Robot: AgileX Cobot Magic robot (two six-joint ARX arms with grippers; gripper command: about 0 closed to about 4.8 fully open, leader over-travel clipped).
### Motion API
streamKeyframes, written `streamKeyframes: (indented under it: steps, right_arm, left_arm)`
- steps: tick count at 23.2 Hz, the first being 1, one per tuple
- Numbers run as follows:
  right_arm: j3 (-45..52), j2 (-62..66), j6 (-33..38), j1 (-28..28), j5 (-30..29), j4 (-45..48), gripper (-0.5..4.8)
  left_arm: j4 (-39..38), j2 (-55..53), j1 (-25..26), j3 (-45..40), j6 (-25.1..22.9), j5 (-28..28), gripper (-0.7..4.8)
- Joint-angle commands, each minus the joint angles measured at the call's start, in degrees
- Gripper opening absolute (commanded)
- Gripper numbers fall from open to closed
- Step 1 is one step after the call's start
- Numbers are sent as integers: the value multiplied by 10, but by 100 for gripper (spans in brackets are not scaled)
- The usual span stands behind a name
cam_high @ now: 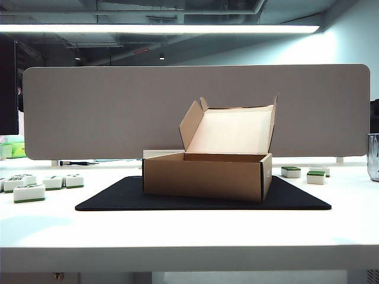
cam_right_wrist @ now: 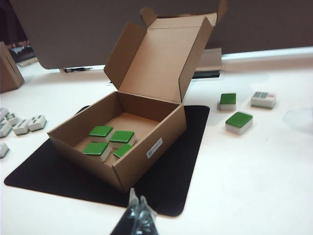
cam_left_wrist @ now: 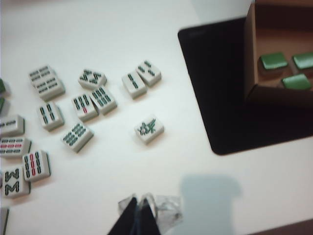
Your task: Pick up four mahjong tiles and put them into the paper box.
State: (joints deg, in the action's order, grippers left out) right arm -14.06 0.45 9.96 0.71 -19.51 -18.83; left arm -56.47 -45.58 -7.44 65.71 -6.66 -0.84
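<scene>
Left claw point(cam_left_wrist: 139, 208) and right claw point(cam_right_wrist: 138, 208) shut, above table point(cam_left_wrist: 146, 34).

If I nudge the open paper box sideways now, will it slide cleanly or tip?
The paper box likely slides rather than tips: it is shallow, wide, with four tiles inside. The black mat under it may drag. The raised lid probably flexes if pushed. Both grippers, left and right, are shut, clear of it.

The exterior camera sits low, level with the counter point(cam_high: 189, 236), facing the box point(cam_high: 204, 176) head-on. Both wrist cameras look down from high up (left steeply, right slantwise), sharing the box point(cam_left_wrist: 281, 54) point(cam_right_wrist: 122, 142) and mat point(cam_left_wrist: 225, 88) point(cam_right_wrist: 161, 191).
</scene>
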Motion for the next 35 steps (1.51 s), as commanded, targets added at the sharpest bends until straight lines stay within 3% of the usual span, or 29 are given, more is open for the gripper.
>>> streamKeyframes:
  steps: [1, 5, 8, 14, 28, 32, 35]
  right_arm:
    - [-2, -4, 23, 0, -1, 11, -1]
    - [-2, -4, 22, 0, -1, 10, -1]
    - [-2, -4, 22, 0, -1, 10, -1]
    - [-2, -4, 22, 0, -1, 10, -1]
    - [-2, -4, 22, 0, -1, 10, -1]
    - [-2, -4, 22, 0, -1, 10, -1]
    - [-2, -4, 22, 0, -1, 10, -1]
  left_arm:
    - [64, 88, 0, -76, -4, 2, -6]
    - [108, 180, 0, -163, -4, 13, -6]
    - [193, 241, 0, -242, -4, 12, -6]
    - [279, 267, 0, -365, -17, 6, -6]
    - [286, 270, 0, -391, -12, 21, -6]
    - [474, 302, 0, -521, 16, 23, -6]
    - [525, 325, 0, -563, 15, 24, -6]
